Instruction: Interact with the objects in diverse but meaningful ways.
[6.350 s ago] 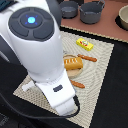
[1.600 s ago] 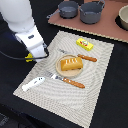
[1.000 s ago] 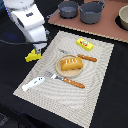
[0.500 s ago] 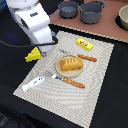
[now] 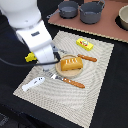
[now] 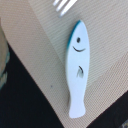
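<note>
The orange-brown scored bread loaf (image 5: 71,63) lies on a small plate (image 5: 64,73) in the middle of the striped placemat (image 5: 95,85). The white fish piece (image 5: 33,84) lies at the mat's near corner on the exterior view's left and fills the wrist view (image 6: 77,70). The yellow cheese wedge (image 5: 31,57) peeks out beside my arm. The yellow packet with a red mark (image 5: 84,44) lies at the far side of the mat. My gripper (image 5: 49,56) hangs above the mat, between cheese and bread. Its fingers do not show clearly in either view.
An orange-handled fork (image 5: 88,58) and knife (image 5: 75,82) lie beside the plate; fork tines show in the wrist view (image 6: 64,5). Two dark grey pots (image 5: 68,8) (image 5: 92,11) stand on a brown board at the back. A bowl (image 5: 123,17) sits at the far right.
My arm has come up a little toward the mat's edge on the exterior view's left. The yellow cheese has moved off the mat's left edge; the other toy foods and cutlery have not moved.
</note>
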